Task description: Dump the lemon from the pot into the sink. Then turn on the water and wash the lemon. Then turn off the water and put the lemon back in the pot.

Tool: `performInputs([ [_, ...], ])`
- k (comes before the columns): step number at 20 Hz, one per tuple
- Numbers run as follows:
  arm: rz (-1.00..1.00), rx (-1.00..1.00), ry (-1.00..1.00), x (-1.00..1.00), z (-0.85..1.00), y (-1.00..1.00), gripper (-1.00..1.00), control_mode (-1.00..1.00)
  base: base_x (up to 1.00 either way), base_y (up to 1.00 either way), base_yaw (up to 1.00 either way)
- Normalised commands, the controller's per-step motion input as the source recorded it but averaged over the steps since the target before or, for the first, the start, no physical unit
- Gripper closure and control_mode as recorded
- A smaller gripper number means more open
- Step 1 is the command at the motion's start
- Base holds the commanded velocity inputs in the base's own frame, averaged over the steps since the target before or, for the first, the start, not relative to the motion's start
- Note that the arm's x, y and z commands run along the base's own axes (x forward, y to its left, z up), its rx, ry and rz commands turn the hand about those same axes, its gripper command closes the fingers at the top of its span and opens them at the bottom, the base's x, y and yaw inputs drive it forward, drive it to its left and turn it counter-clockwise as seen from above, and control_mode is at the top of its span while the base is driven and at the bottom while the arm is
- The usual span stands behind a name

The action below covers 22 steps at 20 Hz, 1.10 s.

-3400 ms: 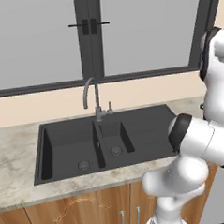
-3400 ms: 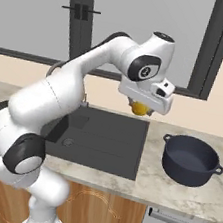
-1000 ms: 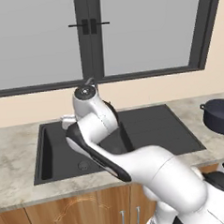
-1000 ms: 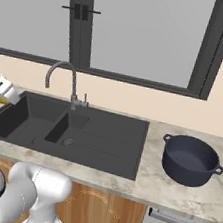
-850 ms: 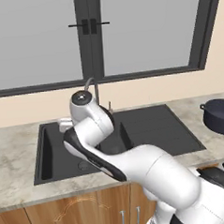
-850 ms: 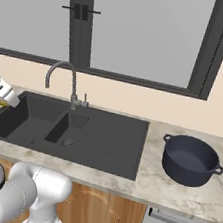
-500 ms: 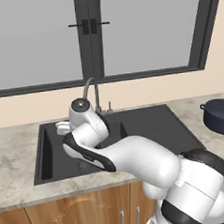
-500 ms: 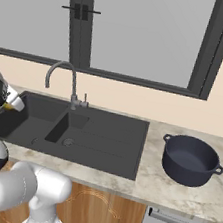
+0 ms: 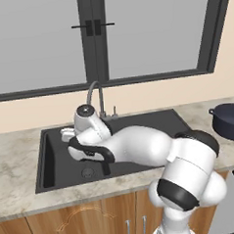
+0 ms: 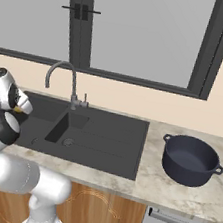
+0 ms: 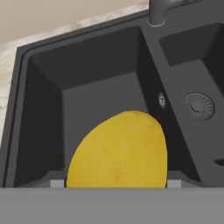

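Left base view: wrist is in almost the same place as half a second ago; it sits over the big left bowl of the sink (image 9: 53, 157). Earlier still it was high over the drainboard. Faucet (image 9: 94, 93) stands behind the wrist, its base partly covered by it. Gripper itself is hidden behind the wrist body here, lemon not visible. Pot (image 9: 229, 122) on the counter at far right, cut off by the frame edge. Big bowl's drain in view below the arm.

Right base view: wrist is still at the far left edge, as half a second ago. A sliver of yellow, the lemon (image 10: 17, 110), peeks out by the hand; gripper mostly out of sight, jaw spacing unreadable here. Pot (image 10: 191, 160) well apart from the sink (image 10: 123, 145), on the counter right of it, looks empty. No stream at the faucet (image 10: 63, 78).

Hand view: lemon (image 11: 118, 153) fills the lower centre, pinched between the fingers; only small grey finger bits show at its two sides, tips cut off by the bottom. It hangs above the big bowl floor (image 11: 100, 100). Small bowl's drain (image 11: 199, 105) at right.
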Motion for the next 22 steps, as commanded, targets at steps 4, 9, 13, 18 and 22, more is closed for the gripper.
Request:
performInputs([
  [4, 0.00, 0.00, 0.01, 0.14, -0.42, 0.00, 1.00, -1.00, 0.00, 0.00, 0.00],
  [9, -0.02, 0.00, 0.07, 0.14, -0.46, 0.00, 1.00, -1.00, 0.00, 0.00, 0.00],
  [13, -0.03, 0.00, 0.15, 0.18, -0.45, 0.00, 1.00, -1.00, 0.00, 0.00, 0.00],
  [18, -0.05, -0.04, 0.14, 0.03, -0.33, -0.06, 1.00, -1.00, 0.00, 0.00, 0.00],
  [22, -0.05, -0.04, 0.08, 0.06, -0.17, 0.00, 1.00, -1.00, 0.00, 0.00, 0.00],
])
